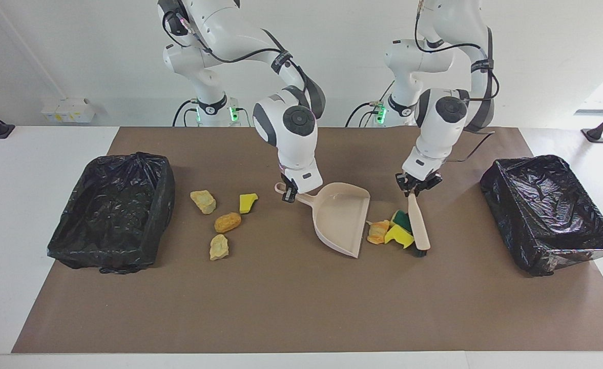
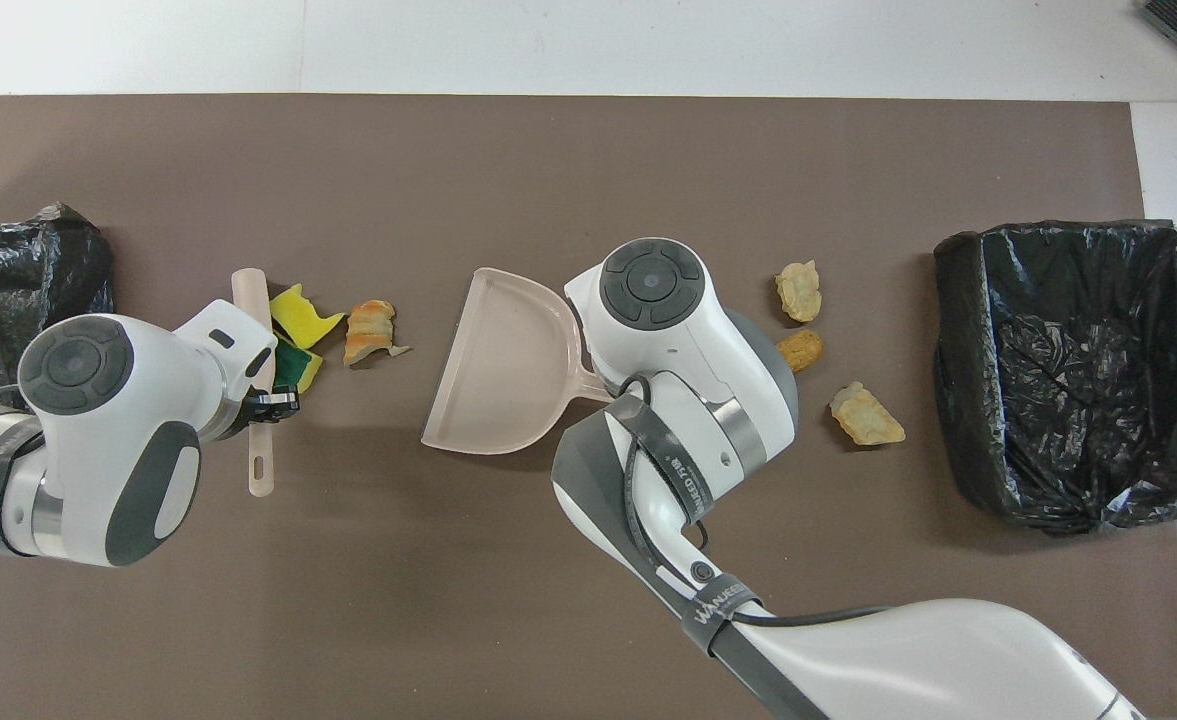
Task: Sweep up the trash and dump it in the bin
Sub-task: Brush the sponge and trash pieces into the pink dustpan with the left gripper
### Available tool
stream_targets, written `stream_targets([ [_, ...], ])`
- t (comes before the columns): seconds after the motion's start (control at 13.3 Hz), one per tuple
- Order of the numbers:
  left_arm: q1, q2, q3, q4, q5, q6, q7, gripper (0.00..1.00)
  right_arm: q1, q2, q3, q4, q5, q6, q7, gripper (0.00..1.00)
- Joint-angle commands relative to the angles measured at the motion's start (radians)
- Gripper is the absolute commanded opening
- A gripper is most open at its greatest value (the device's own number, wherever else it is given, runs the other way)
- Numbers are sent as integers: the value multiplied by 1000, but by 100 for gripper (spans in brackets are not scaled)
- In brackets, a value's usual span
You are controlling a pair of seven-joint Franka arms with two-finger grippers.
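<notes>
My right gripper (image 1: 289,193) is shut on the handle of the beige dustpan (image 1: 343,218) (image 2: 503,370), which rests mid-mat with its mouth toward the left arm's end. My left gripper (image 1: 415,185) (image 2: 270,403) is shut on the beige brush (image 1: 418,225) (image 2: 261,465), whose head is down on the mat. Three trash pieces bunch between brush and pan mouth: an orange lump (image 1: 378,231) (image 2: 371,331), a yellow sponge (image 1: 400,236) (image 2: 300,310) and a green-faced sponge (image 1: 399,218) (image 2: 293,362). The orange lump lies just outside the pan's lip.
More trash lies toward the right arm's end: two tan lumps (image 1: 203,201) (image 1: 219,247), an orange lump (image 1: 228,222) and a yellow sponge (image 1: 247,202). A black-lined bin (image 1: 101,256) (image 2: 958,350) stands at that end, another bin (image 1: 501,195) (image 2: 78,260) at the left arm's end.
</notes>
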Motion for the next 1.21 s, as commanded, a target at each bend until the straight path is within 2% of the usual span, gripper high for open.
stream_targets([
  [0.0,-89,-6,11,-9,-40,31,24,0,-8,-2,9,-4,-10,13,26,0],
  [0.38,-282,-20,9,-7,-127,43,4,0,-10,-2,9,-4,-10,13,34,0],
  [0.53,-317,-31,9,3,-138,39,-54,0,-10,-2,9,-4,-10,13,38,0],
  [0.75,-298,-70,23,13,-129,8,-75,0,-10,-2,9,-4,-10,13,38,0],
  [0.98,-227,-129,23,58,-61,-133,-77,0,-16,-2,9,-3,-7,5,47,0],
  [1.13,-143,-75,21,182,-49,-243,-60,0,-27,-19,11,-3,3,1,110,0],
])
